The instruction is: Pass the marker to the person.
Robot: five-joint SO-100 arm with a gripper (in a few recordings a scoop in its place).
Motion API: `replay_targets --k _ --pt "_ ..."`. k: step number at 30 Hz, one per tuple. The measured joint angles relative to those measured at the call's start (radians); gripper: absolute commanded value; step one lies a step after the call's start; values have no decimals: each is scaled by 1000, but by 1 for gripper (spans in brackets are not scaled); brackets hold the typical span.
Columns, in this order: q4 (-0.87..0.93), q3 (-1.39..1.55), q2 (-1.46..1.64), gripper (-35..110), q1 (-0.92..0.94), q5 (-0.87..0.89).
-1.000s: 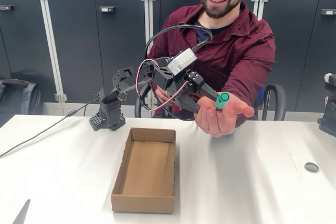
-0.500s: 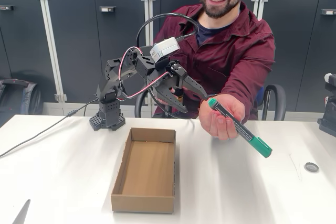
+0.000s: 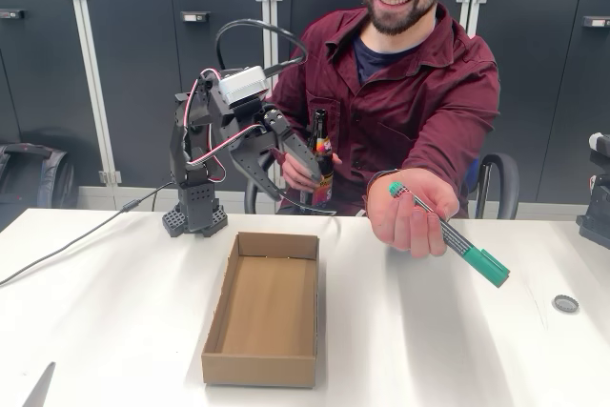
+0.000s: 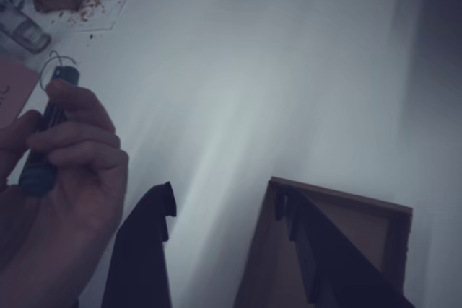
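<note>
The marker (image 3: 448, 233), dark with green ends, lies in the person's (image 3: 410, 73) outstretched hand (image 3: 410, 221) above the table, right of the box. In the wrist view the same hand (image 4: 65, 178) grips the marker (image 4: 45, 138) at the left edge. My gripper (image 3: 294, 186) hangs open and empty above the far end of the cardboard box (image 3: 267, 307), well left of that hand. The wrist view shows both dark fingers spread around my gripper (image 4: 225, 196), with nothing between them.
The person's other hand holds a dark glass bottle (image 3: 322, 154) just behind my gripper. The open cardboard box (image 4: 361, 214) sits on the white table (image 3: 114, 312). A cable (image 3: 67, 245) runs off to the left. A small round disc (image 3: 565, 303) lies at right.
My gripper let go of the marker into the person's hand, opened, and drew back to the left and up. The person's hand now holds the marker, tilted down to the right.
</note>
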Motion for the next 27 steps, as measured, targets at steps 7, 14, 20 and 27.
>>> replay_targets --k 7,14,20,27 --pt "-91 175 48 28 137 -14" --pt "-78 178 54 28 120 -2" --pt "-78 178 55 28 101 8" --pt "-77 178 55 28 101 18"
